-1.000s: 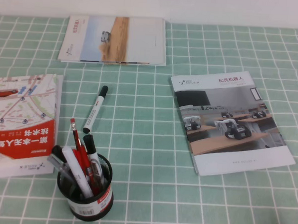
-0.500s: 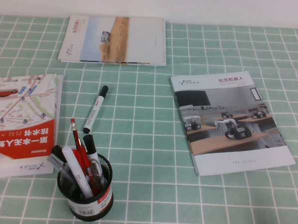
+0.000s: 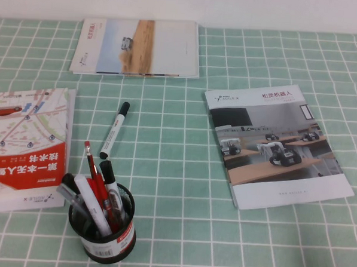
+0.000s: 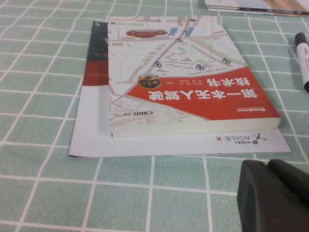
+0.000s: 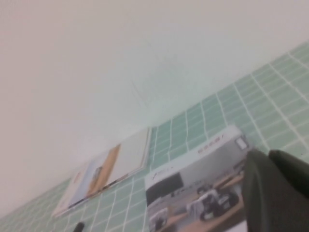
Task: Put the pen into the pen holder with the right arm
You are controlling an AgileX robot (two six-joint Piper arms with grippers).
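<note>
**me:** Green checked tablecloth (image 3: 182, 169) against a plain white wall, and neither arm shows in the high view. The pen (image 3: 114, 130) lies flat on the cloth, black cap pointing away from the robot, between the red-and-white book (image 3: 25, 143) on the left and the robot brochure (image 3: 274, 144) on the right. The pen holder (image 3: 102, 225) stands near it on the robot's side, with other pens sticking out of it, including a thin red pen (image 3: 95, 180).

**other:** Where are the grippers?

**me:** The left gripper (image 4: 277, 195) hangs well above the cloth, short of that book on the robot's side; its two dark fingertips look pressed together, nothing in them. The right gripper (image 5: 277, 193) is up high, tilted toward the wall, with the brochure ahead of it. Its fingertips also look closed on nothing.

**other:** So what worries you?

**me:** Mostly the reach, I think. The right arm has to cross over the brochure to the left half of the table, so a low sweep could drag the brochure along. The pen is round and could roll if one finger touches first. Then the holder is crowded and looks light; pushing the marker down against the pens leaning inside could tip it or leave the marker jammed on the rim.
</note>
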